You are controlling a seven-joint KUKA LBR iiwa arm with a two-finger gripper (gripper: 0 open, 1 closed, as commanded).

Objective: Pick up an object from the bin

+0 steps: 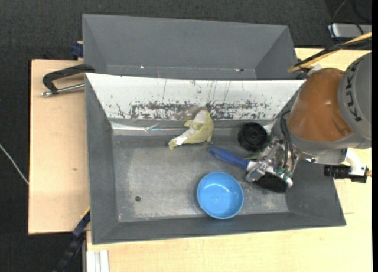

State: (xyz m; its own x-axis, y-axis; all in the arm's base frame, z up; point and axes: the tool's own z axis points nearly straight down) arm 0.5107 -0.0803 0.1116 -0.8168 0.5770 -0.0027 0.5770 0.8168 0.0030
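**Five loose bits in the bin, hand parked at 3 o'clock**

Count first: one blue bowl (220, 195), one blue-handled tool (227, 157), one black round thing (253, 136), one crumpled yellow thing (196, 130) and one black lump (274, 183). So five, one of each.

The grey metal bin (103, 164) sits on a pale wooden bench (56, 147), with dark floor (35, 17) beyond it at 12 o'clock.

Inside the bin, the yellow thing lies at 12 against the back wall and the round black thing at 2. The bowl sits open side up at 5. The tool lies just right of centre, its far end running under the hand (267, 167) at 3. The black lump is right beside the hand, at 4. Whether the hand is open or closed, can't tell.
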